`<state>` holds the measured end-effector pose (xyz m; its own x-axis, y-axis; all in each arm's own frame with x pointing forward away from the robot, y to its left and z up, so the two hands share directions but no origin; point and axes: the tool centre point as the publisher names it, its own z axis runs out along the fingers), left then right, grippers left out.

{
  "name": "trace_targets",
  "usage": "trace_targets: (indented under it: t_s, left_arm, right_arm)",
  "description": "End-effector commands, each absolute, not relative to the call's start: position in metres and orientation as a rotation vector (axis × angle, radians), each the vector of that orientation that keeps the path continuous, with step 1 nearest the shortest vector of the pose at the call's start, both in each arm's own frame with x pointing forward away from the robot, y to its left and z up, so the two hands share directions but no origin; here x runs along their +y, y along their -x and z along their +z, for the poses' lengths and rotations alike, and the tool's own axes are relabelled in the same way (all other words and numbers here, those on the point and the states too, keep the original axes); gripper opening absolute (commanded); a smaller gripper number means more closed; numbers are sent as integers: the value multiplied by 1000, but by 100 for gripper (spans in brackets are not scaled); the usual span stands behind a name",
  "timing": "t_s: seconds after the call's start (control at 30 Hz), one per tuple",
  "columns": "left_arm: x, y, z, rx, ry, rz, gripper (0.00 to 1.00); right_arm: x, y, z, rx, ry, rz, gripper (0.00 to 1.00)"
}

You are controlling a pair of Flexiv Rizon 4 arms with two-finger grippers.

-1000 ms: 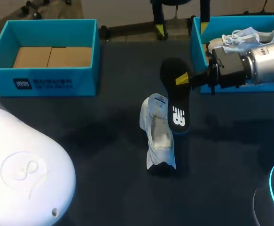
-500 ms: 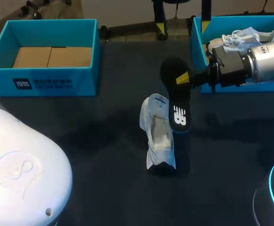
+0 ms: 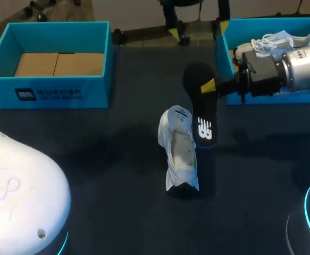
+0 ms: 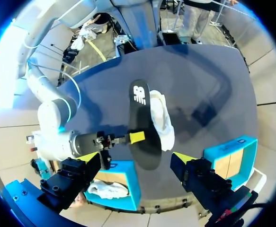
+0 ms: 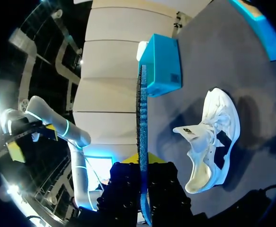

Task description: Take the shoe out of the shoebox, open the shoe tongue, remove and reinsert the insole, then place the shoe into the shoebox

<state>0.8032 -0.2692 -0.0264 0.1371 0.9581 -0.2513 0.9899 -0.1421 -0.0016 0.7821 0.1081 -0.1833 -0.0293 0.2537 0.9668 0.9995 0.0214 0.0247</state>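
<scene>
At table centre the shoe is laid; at its 1 o'clock the insole is pinched by the right gripper. The left gripper is spread wide. Reinsertion is judged next: the insole must be aimed into the opening.

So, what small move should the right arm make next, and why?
Probably tip the insole toward the opening of the shoe: the right gripper holds the insole outside the shoe, just beside it, and the tongue looks pulled open.
</scene>
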Motion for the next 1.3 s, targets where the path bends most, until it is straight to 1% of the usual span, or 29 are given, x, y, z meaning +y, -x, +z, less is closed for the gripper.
trace_targets:
  t_s: [0.03, 0.67, 1.3]
  left_arm:
    - [-242, -795, -39, 1855, -2088, -403, 100]
    - [-219, -785, -55, 1598, -1741, -772, 100]
    - [-202, -777, -92, 1381, -1527, -943, 100]
  right_arm:
    - [105, -779, -181, -1425, 1380, -1084, 0]
    - [97, -779, -172, -1416, 1398, -1108, 0]
    - [84, -782, -163, -1383, 1393, -1149, 0]
